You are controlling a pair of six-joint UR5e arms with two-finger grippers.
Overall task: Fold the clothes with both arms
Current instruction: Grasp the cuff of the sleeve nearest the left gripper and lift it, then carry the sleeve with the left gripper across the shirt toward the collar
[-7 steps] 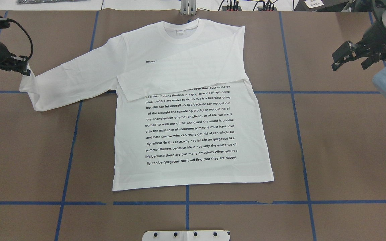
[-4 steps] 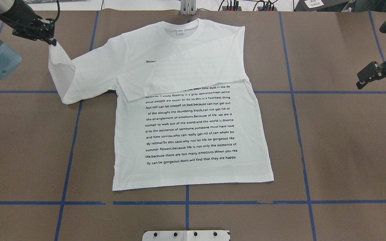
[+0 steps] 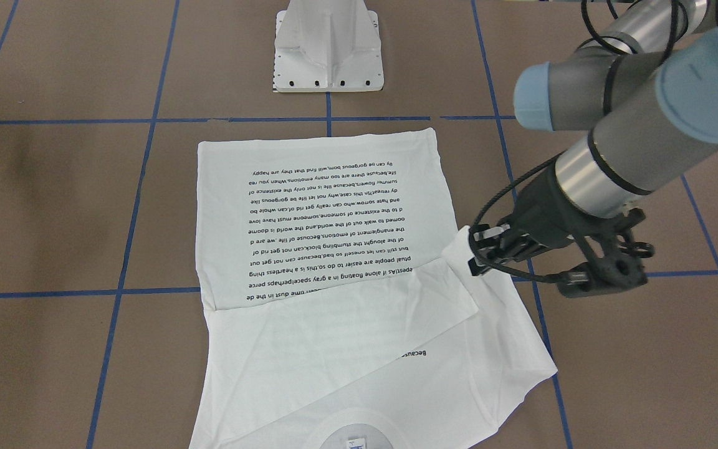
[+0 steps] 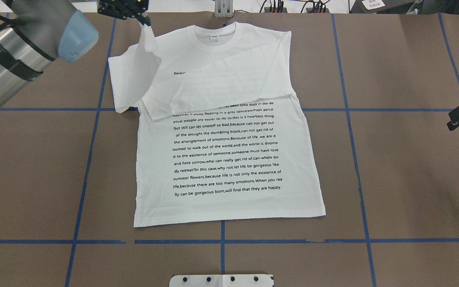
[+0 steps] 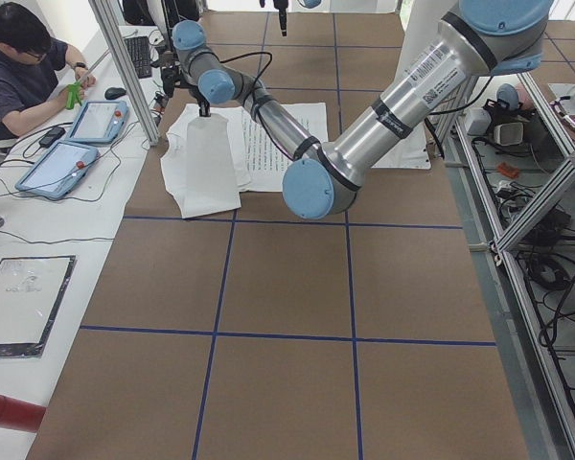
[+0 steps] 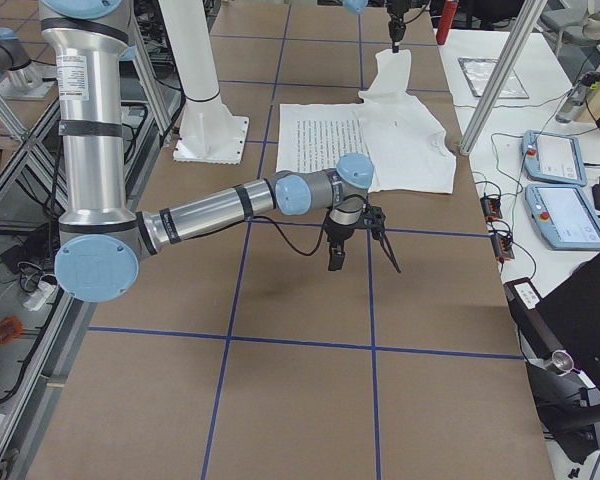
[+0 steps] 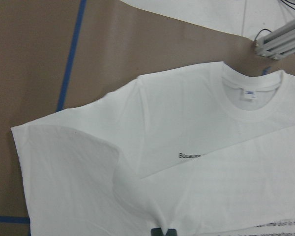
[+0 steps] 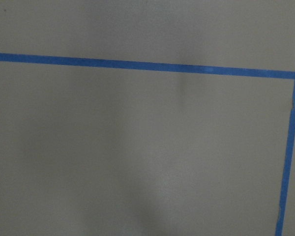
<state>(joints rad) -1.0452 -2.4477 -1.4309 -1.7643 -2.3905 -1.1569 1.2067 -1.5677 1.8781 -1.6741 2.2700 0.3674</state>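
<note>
On one table (image 4: 393,179) lies one shirt (image 4: 229,159); left fingers (image 4: 144,18) clench its sleeve (image 4: 134,75), right fingers (image 4: 458,116) gape.

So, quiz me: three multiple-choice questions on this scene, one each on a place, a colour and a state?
1. Where is the right gripper? A over the collar; B over bare table, apart from the shirt; C on the hem.
2. The shirt's print is: A black; B red; C green.
3. The left gripper is: A open, empty; B out of sight; C shut on a sleeve.
Answers: B, only brown table lies under it, beside the shirt; A, the print is plainly black; C, the sleeve hangs from it.
</note>
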